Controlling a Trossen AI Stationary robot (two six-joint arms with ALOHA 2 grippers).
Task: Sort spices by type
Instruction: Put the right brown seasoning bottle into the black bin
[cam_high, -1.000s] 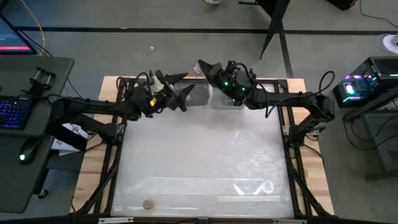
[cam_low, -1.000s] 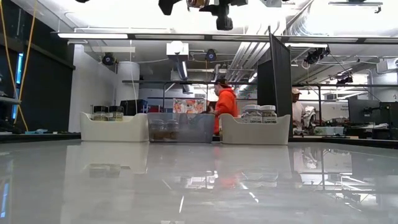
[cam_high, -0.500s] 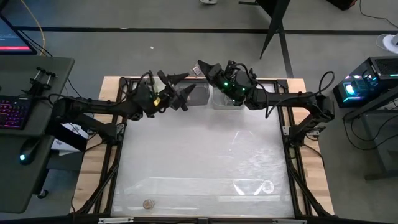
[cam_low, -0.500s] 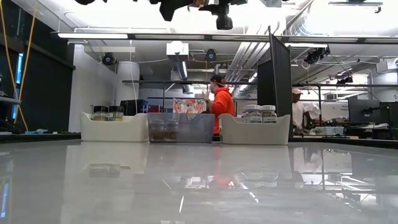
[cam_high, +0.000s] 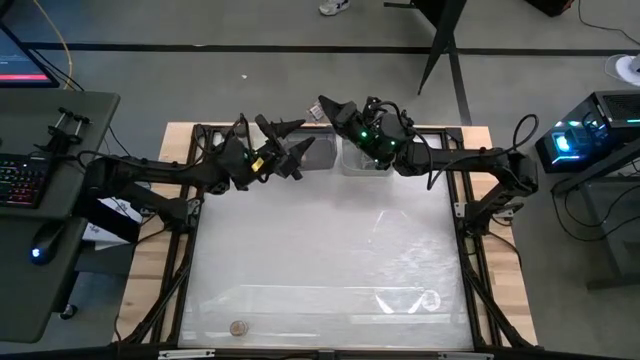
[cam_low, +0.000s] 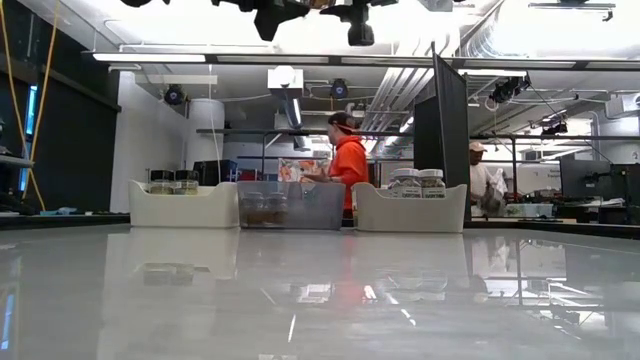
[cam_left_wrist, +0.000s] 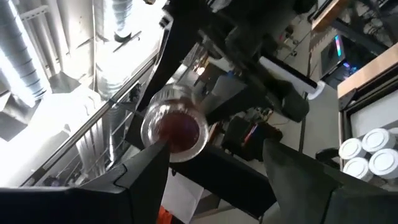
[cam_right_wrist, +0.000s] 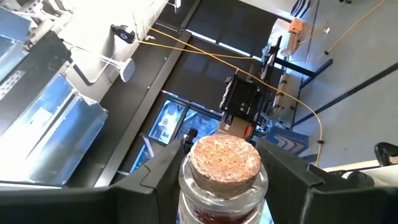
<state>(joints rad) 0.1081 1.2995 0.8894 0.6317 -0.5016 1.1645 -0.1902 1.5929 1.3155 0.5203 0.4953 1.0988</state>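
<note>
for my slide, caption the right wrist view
Right gripper holds a cork-capped spice jar on its side between its jaws.

Both arms reach in from the sides and meet high over the tabletop's 12 o'clock edge. The left claw (cam_high: 287, 150) points toward 3 o'clock, fingers spread and holding nothing. The right claw (cam_high: 330, 108) points toward 10 o'clock, its fingers clamping a cork-capped jar (cam_right_wrist: 225, 173).

Glossy table (cam_high: 320, 250) with three bins (cam_low: 290, 205)
</note>
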